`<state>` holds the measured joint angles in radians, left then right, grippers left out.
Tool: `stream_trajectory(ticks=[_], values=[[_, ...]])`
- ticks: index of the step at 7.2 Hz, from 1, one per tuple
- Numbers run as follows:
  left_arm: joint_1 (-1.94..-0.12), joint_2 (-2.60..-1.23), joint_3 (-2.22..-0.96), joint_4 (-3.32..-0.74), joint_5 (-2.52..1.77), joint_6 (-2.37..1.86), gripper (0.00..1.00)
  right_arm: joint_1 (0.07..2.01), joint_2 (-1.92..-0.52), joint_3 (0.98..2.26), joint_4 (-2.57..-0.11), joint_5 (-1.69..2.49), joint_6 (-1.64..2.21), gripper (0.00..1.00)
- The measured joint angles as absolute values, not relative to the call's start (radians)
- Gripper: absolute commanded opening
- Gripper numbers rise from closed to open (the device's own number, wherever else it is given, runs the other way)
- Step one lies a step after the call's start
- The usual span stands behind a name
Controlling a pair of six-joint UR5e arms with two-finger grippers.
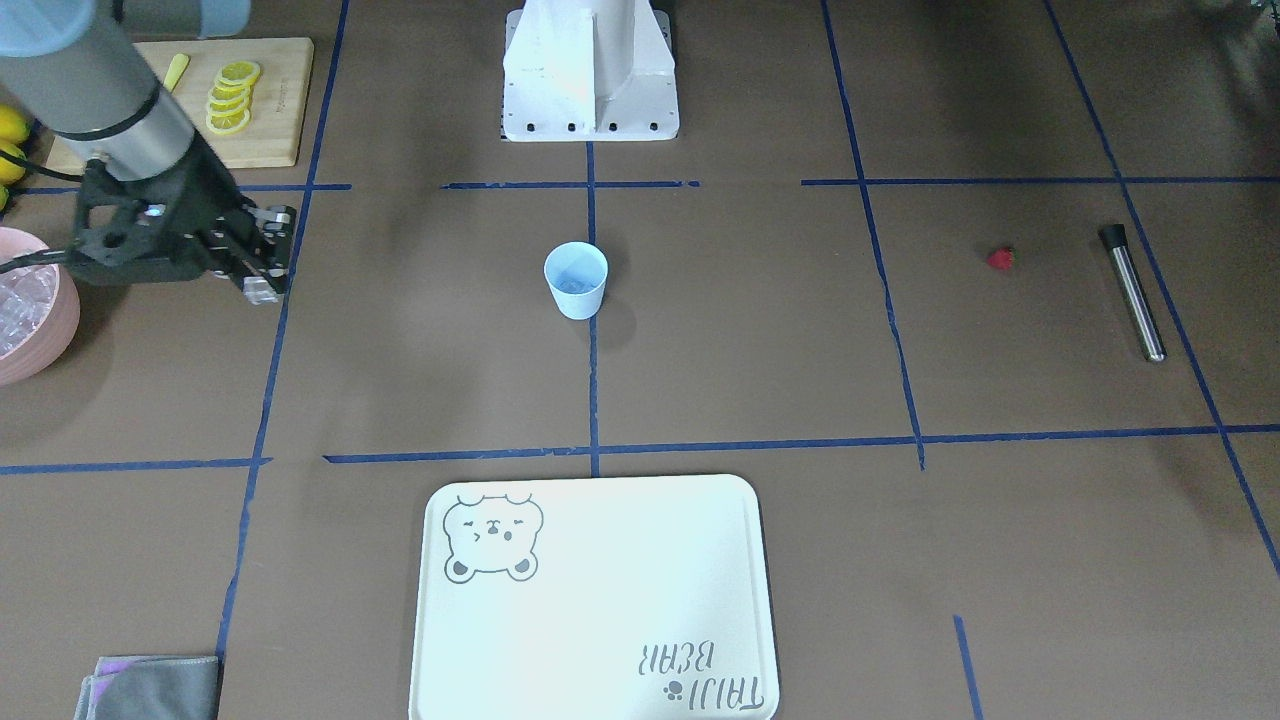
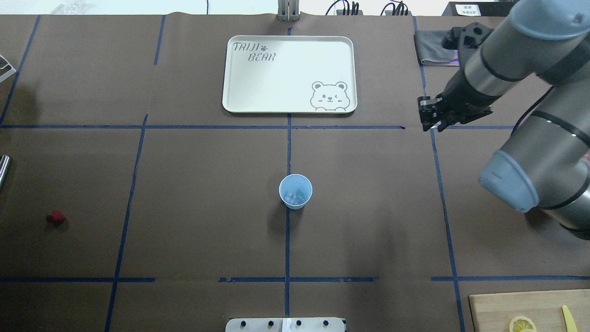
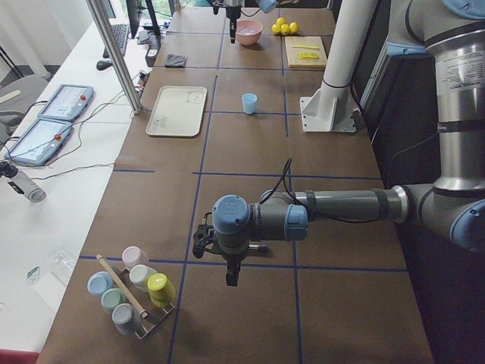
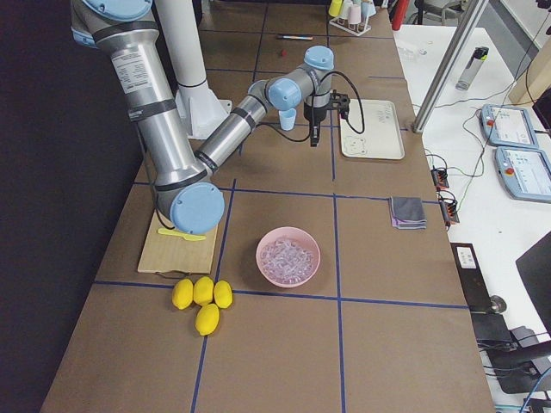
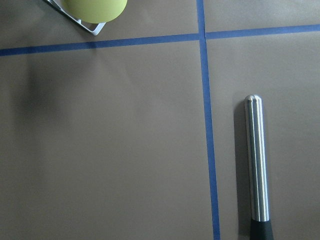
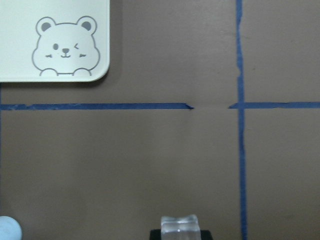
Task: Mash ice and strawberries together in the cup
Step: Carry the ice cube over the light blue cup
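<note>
Right gripper (image 1: pixel 262 285) first: the jaws stand narrow, closed onto one clear ice cube (image 6: pixel 179 226), pinched at the fingertips and lifted off the table. It hangs over the brown table cover between the pink bowl (image 1: pixel 55 345) and the cup (image 2: pixel 295 191), touching neither. In the right wrist view only the cup's rim peeks in at the lower left corner.

Over to the left gripper (image 3: pixel 231 274): it points down above the table at the robot's left end. No view shows its fingers closely, so how far open it is I cannot tell. Its wrist camera looks straight down on a steel rod (image 5: pixel 256 160), which nothing touches.

The cup stands upright, mouth up, on the centre tape line in front of the robot's base. A few cubes of ice (image 2: pixel 296 198) lie in the bottom; the exact count is unclear.

One strawberry (image 1: pixel 1001 259) lies on the table on the robot's left side, well apart from the cup and near the rod. It is too small to tell which way its green top points.

The rod lies flat, its long axis running toward and away from the robot, black end nearer the robot.

One bowl, heaped with ice. Four whole lemons (image 4: pixel 202 301) lie beside it. One tray (image 2: pixel 276 83) lies past the cup.
</note>
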<state>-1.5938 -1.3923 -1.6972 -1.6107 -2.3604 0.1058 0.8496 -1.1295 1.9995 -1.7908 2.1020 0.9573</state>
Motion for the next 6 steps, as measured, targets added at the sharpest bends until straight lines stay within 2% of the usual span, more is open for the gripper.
stream_trajectory(ticks=[3, 6], values=[[-1.593, -1.393, -1.694, -1.611, -2.36, 0.106, 1.0, 0.638, -0.91, 1.869, -1.792, 1.935, 1.257, 0.01], [-1.593, -1.393, -1.693, -1.611, -2.359, 0.106, 1.0, 0.487, -0.776, 1.765, -1.789, 1.814, 1.433, 0.02]])
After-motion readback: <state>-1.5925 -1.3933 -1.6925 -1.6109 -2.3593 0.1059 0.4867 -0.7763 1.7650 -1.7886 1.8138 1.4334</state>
